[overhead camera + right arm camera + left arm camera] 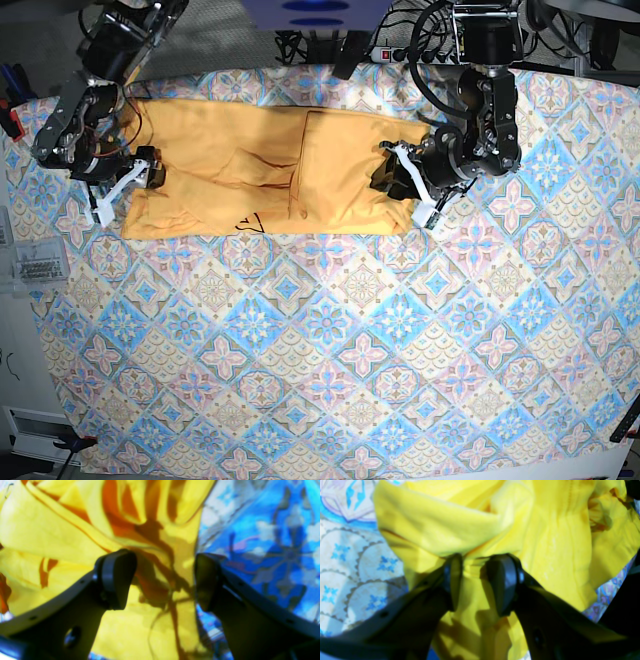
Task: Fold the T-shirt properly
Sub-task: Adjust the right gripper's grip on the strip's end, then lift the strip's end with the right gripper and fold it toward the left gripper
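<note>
The yellow-orange T-shirt (250, 150) lies spread across the far part of the table, with one end folded over as a flap (350, 170). In the base view my left gripper (392, 182) is at the shirt's right end. The left wrist view shows this gripper (475, 582) part open around a bunched ridge of the T-shirt (545, 542). My right gripper (140, 185) is at the shirt's left end. Seen from the right wrist, it (162, 580) stands wide open over the edge of the T-shirt (37, 535), one finger above cloth, the other above the tablecloth (275, 542).
The blue-pink patterned tablecloth (330, 330) covers the whole table. Cables and a power strip (380, 45) lie behind the far edge. A clear box of small parts (30, 265) sits off the left edge.
</note>
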